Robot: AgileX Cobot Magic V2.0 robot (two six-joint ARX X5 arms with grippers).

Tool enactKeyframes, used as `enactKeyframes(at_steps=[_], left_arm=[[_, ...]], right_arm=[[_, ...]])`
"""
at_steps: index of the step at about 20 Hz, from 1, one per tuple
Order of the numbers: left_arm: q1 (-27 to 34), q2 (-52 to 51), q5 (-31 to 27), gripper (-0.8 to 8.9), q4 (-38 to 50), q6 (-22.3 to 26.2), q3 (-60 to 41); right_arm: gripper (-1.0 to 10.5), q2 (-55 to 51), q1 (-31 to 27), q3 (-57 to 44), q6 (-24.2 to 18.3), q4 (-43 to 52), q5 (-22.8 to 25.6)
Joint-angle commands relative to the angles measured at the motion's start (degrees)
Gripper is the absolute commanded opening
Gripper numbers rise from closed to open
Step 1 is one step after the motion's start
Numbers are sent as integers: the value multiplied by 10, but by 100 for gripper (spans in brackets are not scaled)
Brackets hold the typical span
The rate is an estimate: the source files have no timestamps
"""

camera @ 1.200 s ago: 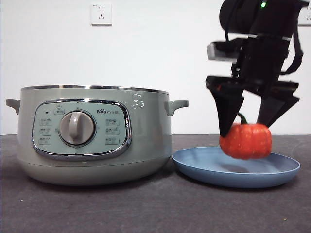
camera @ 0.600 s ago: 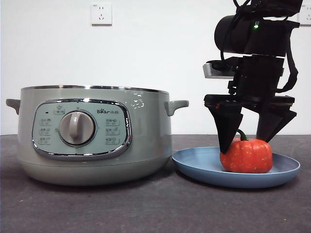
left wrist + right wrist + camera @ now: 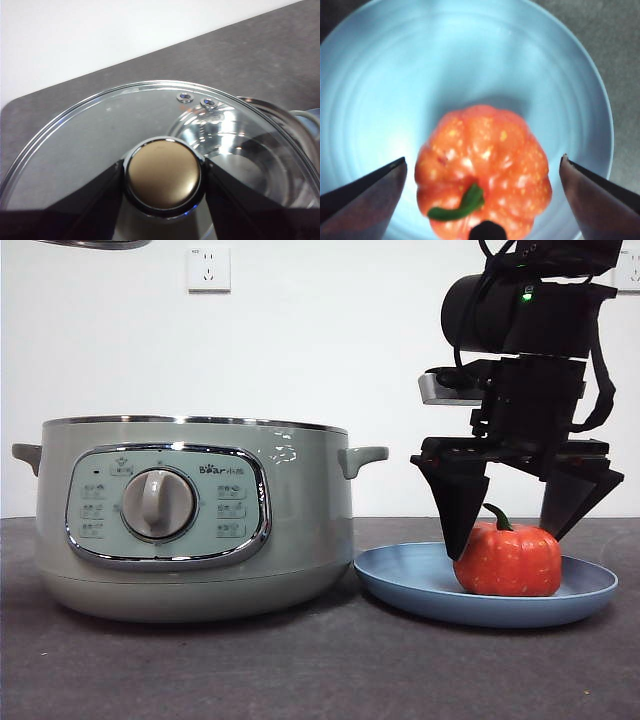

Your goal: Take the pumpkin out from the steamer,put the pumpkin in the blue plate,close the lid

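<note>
You had the pumpkin (image 3: 507,560) resting in the blue plate (image 3: 420,590) at the lower right of the front view, just beside the steamer (image 3: 190,515) (uncovered, its rim bare). Your right gripper (image 3: 515,525) hung over it with jaws spread wide, clear of both sides. Your left gripper (image 3: 162,175) clamped the knob of the lid (image 3: 90,135), whose edge barely showed at the upper left. A wall socket (image 3: 208,268) sat behind.
</note>
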Motion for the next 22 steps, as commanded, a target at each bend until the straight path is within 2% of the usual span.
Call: enactKeyframes(at_steps=[1,9,16,22], left_arm=[[-1,5,8,-9,40,-6,9],[-1,103,96,-9,108,-8,8],[-1,195,96,-9,190,-13,-17],[-1,208,110,-9,308,-30,-109]], right_arm=[[507,-31,2,-5,13,-10,0],[505,-200,2,-5,14,-25,0],[504,-348,1,-5,15,-26,0],[504,-422,1,-5,24,-26,1]])
